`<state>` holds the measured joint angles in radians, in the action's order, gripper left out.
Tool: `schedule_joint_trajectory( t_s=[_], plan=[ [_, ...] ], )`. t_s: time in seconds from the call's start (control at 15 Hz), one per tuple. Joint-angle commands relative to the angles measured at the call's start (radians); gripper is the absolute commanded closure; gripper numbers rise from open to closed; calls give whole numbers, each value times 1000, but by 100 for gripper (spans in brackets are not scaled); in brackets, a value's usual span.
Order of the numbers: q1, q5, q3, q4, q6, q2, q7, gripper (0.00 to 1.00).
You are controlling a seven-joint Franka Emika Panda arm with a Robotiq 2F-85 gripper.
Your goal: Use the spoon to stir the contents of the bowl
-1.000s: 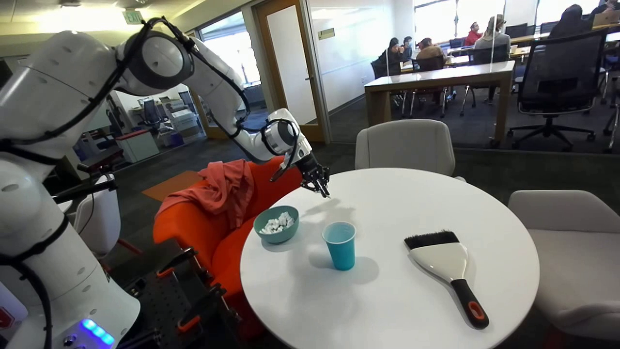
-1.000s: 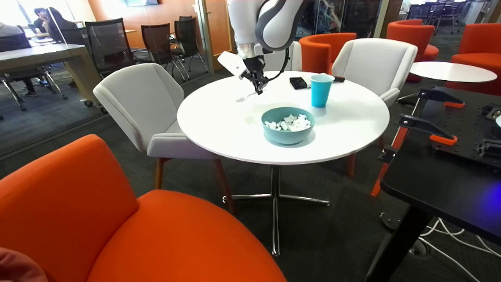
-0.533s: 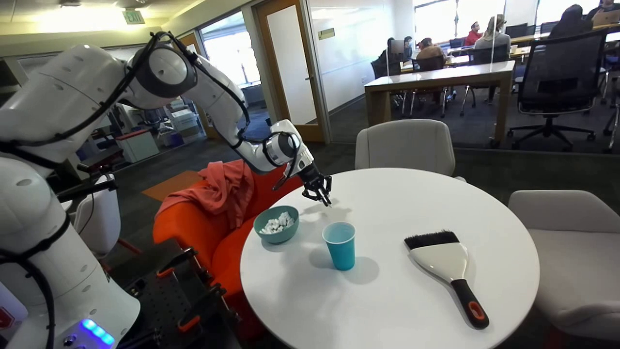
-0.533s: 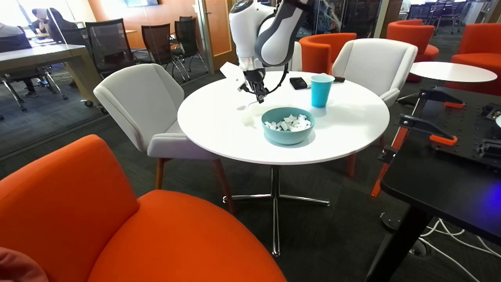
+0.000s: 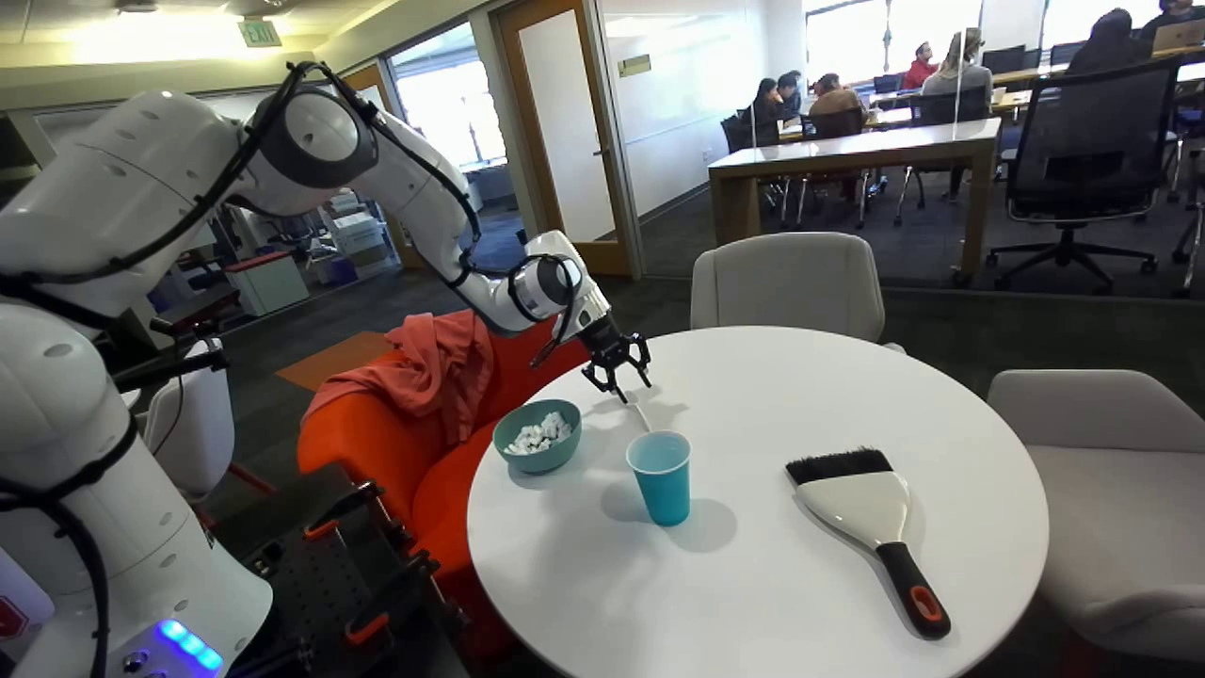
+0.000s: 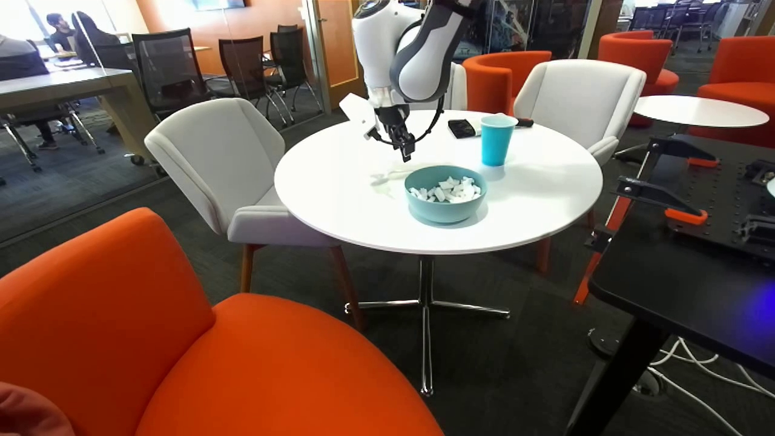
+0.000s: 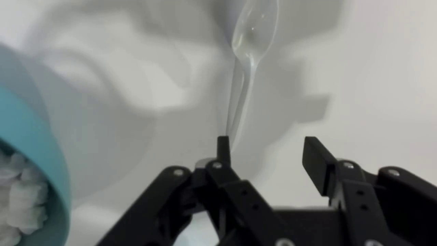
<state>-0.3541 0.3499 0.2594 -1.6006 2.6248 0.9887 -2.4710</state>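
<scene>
The pale spoon [image 7: 251, 63] is outside the grip, its scoop toward the top of the wrist view and its handle end hidden behind the left finger. It appears to lie on the table, where an exterior view shows the spoon [image 5: 642, 417] below the fingers. My gripper [image 7: 264, 147] is open just over it, with nothing between its pads. Beside them sits the teal bowl [image 6: 445, 213], upright, holding whitish lumpy contents [image 6: 451, 191]. Part of the bowl [image 7: 27, 126] shows at the wrist view's left edge.
A bright blue cup [image 5: 664, 490] stands upright on the round white table [image 5: 753, 603], near the bowl. Farther off lies a brush [image 5: 861, 508] with a black handle. Pale chairs [image 5: 786, 282] and an orange chair [image 6: 254, 357] surround the table.
The arm has come down toward the table. Its jaws, closed with the spoon at the tips before, have opened, and the spoon is now let go. Bowl and cup stay where they were.
</scene>
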Motion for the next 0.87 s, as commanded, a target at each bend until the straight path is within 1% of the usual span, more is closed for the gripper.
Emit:
schedule_joint_trajectory(
  t_s=[0.0, 0.07, 0.13, 0.33, 0.6, 0.67, 0.8],
  plan=[
    [-24, -28, 6, -123, -17, -120, 14, 10],
    [-31, -20, 9, -154, -13, -146, 18, 4],
    [-42, -4, 17, -202, 0, -183, 23, 0],
    [-76, 42, 43, -323, 26, -281, 20, 0],
    [-104, 165, 76, -477, 75, -417, 30, 0],
    [-80, 127, 45, -353, 23, -315, 10, 0],
    [-80, 161, 47, -414, 34, -370, 8, 0]
  ],
)
